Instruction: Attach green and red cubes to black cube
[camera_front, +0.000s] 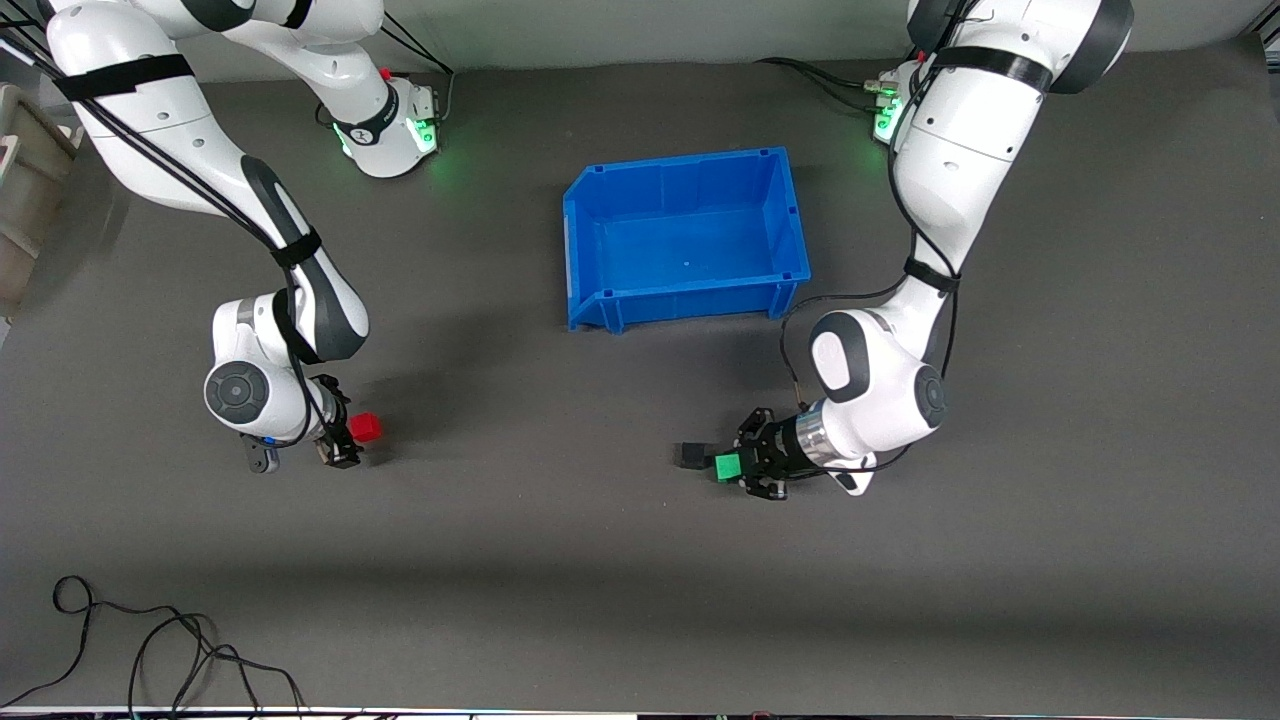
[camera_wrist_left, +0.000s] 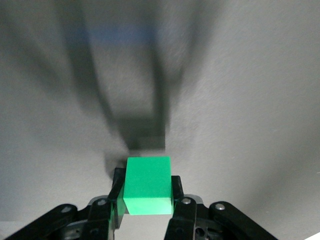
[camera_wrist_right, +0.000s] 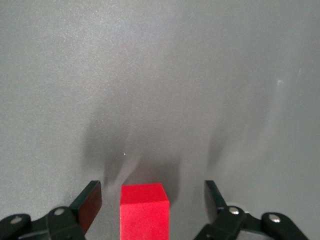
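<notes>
The black cube (camera_front: 692, 456) is hard to make out against the dark bench (camera_front: 560, 560); in the left wrist view it is only a blurred dark shape (camera_wrist_left: 145, 135) beside the green cube (camera_wrist_left: 148, 186). No writing can be read. The blue bin (camera_front: 590, 215) is seen empty. Nearer the front camera than the bin, the green cube (camera_front: 728, 467) is clamped in the left gripper's (camera_front: 735, 467) jaws, just beside the black cube. Toward the right arm's end from the bin, the red cube (camera_front: 366, 428) sits between the right gripper's (camera_wrist_right: 150, 205) spread jaws, ungripped.
</notes>
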